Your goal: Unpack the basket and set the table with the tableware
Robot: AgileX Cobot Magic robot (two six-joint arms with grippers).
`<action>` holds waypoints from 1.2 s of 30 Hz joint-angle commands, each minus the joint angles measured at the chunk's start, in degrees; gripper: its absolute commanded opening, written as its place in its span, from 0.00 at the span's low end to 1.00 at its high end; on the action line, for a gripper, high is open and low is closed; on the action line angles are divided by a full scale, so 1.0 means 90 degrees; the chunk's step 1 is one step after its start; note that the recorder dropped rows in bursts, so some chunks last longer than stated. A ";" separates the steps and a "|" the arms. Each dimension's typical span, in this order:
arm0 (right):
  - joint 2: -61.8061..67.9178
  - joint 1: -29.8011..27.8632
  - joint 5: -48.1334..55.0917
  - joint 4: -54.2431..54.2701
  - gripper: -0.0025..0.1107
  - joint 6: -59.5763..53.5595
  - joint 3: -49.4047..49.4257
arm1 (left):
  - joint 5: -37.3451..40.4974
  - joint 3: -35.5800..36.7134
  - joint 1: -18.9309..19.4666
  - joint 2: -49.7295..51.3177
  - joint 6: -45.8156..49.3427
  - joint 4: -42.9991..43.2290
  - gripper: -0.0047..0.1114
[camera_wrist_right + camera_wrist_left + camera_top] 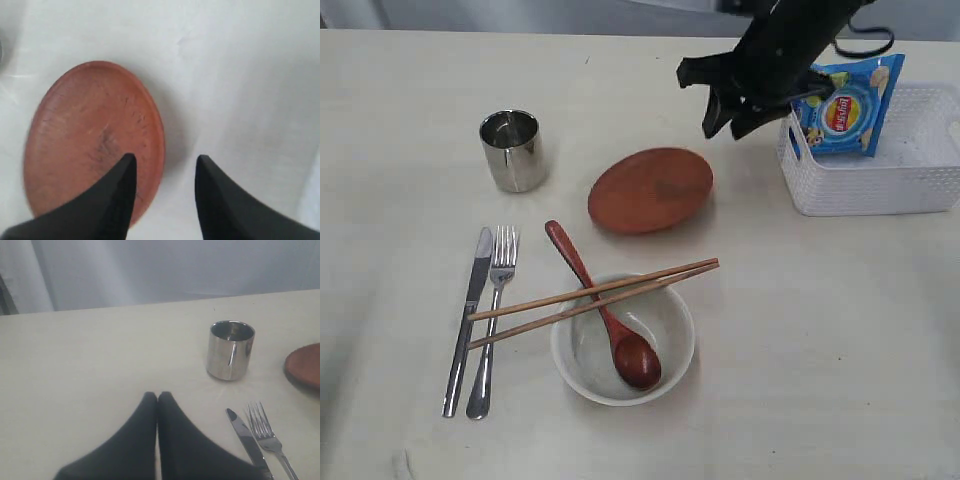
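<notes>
The round brown plate [650, 190] is tilted, its right side raised, and my right gripper [725, 128] hangs open just above its right edge with nothing between its fingers. In the right wrist view one finger of that gripper [165, 159] is over the plate [90, 135] and the other over bare table. The white bowl [623, 345] holds the wooden spoon [610, 325], and the chopsticks [595, 298] rest across its rim. Knife [468, 320] and fork [492, 320] lie side by side at the left, with the steel cup [511, 150] behind them. My left gripper [158, 396] is shut and empty, well away from the cup [230, 350].
The white basket [880, 180] stands at the right edge of the table with a blue snack packet [845, 105] leaning inside it. The right arm reaches in from the top of the exterior view, just left of the basket.
</notes>
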 commanded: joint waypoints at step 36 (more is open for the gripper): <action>0.1759 0.1371 0.0207 -0.1188 0.02 0.0492 -0.0783 | -0.0055 0.0016 -0.0037 -0.0015 -0.0030 -0.0015 0.04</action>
